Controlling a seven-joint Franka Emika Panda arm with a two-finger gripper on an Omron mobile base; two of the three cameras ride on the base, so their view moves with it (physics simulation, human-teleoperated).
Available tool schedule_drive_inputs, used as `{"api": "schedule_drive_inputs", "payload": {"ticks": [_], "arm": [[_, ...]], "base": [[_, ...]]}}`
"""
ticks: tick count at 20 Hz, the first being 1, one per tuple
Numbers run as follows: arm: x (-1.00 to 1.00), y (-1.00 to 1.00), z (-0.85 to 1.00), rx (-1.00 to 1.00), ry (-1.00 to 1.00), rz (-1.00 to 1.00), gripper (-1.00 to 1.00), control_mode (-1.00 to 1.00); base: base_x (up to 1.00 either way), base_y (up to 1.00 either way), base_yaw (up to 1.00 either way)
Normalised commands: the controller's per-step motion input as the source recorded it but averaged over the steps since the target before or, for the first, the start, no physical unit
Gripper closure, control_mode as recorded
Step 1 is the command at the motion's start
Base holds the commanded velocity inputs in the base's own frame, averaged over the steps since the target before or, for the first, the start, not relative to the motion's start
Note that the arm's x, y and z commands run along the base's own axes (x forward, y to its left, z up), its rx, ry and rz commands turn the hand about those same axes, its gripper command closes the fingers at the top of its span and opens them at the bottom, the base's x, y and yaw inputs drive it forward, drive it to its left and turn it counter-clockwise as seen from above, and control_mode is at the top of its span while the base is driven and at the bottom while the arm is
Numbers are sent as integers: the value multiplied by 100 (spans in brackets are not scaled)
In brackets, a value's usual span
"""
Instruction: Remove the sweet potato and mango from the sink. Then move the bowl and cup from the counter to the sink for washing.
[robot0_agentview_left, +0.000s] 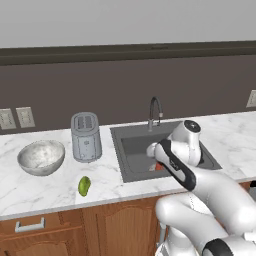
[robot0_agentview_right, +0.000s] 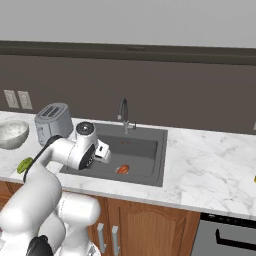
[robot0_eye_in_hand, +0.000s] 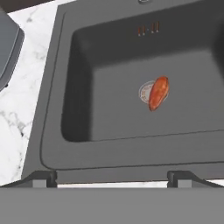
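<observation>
**Open claw poised over the sweet potato in the sink**

Nearest the hand camera, the two-finger gripper (robot0_eye_in_hand: 111, 177) has its dark tips spread to full width at six o'clock, holding nothing. Beyond them lies the dark grey rectangular recessed sink (robot0_eye_in_hand: 52, 131). On its floor, at about two o'clock from the picture's middle, rests the small orange-red tapered sweet potato (robot0_eye_in_hand: 158, 93), lying partly over the round pale drain (robot0_eye_in_hand: 145, 92).

From the left base camera, the small green-yellow oval mango (robot0_agentview_left: 84, 186) is already out on the white marble counter (robot0_agentview_left: 45, 192), at five o'clock from the wide mottled whitish-grey bowl (robot0_agentview_left: 41, 157) and just in front of the grey toaster (robot0_agentview_left: 85, 136). A sliver of yellow at the right base view's three o'clock edge may be the cup; too little shows to tell.

I judge the sweet potato light, firm and smooth, apt to roll; pinching across its thick middle, jaws square to its long axis, looks safest. No brand, label or legible writing appears anywhere.
</observation>
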Motion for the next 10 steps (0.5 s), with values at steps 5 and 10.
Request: {"api": "schedule_drive_inputs", "payload": {"ticks": [5, 10], "arm": [[0, -32, 0, 0, 0, 8, -100, -100], [0, -28, 0, 0, 0, 8, -100, -100]], "base": [[0, 0, 0], [0, 0, 0]]}}
